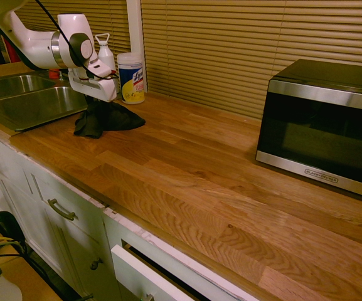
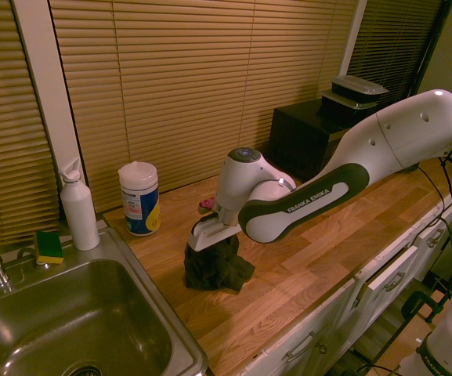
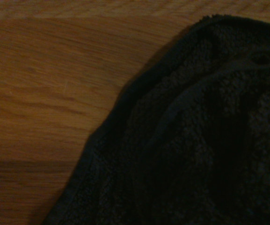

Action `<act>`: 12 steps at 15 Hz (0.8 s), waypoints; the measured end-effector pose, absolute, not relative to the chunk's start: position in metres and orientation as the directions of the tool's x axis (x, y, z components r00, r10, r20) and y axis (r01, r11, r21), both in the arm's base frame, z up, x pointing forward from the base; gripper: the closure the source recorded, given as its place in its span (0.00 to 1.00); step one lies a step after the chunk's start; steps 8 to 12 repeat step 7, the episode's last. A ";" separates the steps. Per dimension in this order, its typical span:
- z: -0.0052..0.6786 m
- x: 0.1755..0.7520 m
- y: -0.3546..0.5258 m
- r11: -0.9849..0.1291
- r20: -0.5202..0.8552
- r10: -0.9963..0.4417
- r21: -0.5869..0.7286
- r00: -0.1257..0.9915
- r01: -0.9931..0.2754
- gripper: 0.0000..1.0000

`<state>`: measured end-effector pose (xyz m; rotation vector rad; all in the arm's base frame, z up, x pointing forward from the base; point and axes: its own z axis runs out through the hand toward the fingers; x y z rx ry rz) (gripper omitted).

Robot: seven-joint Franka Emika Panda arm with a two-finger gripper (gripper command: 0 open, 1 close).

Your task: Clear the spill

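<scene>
Dark cloth (image 2: 219,268) bunches directly beneath the pincer (image 2: 215,244).

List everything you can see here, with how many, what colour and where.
Cloth: one, black, bunched on the counter under the gripper
Counter: one, brown wood
Wipes canister: one, white, blue and yellow, by the blinds
Bottle: one, white, at the sink's rim
Sponge: one, green and yellow, behind the basin
Sink: one, steel, two basins
Microwave: one, black and silver, on the counter
Lidded containers: two, black, stacked on the microwave
Blinds: tan, behind the counter
Drawer: one, white, pulled open
Arm: one, white and black, above the counter
Gripper: one, white, at the cloth
</scene>
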<state>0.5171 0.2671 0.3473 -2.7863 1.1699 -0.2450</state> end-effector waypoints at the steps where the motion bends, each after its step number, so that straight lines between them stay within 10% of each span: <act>1: 0.356 0.515 0.269 -0.699 0.109 -0.714 -0.166 0.692 -0.695 0.00; 12: 0.427 0.492 0.279 -0.699 0.139 -0.714 -0.209 0.687 -0.684 0.00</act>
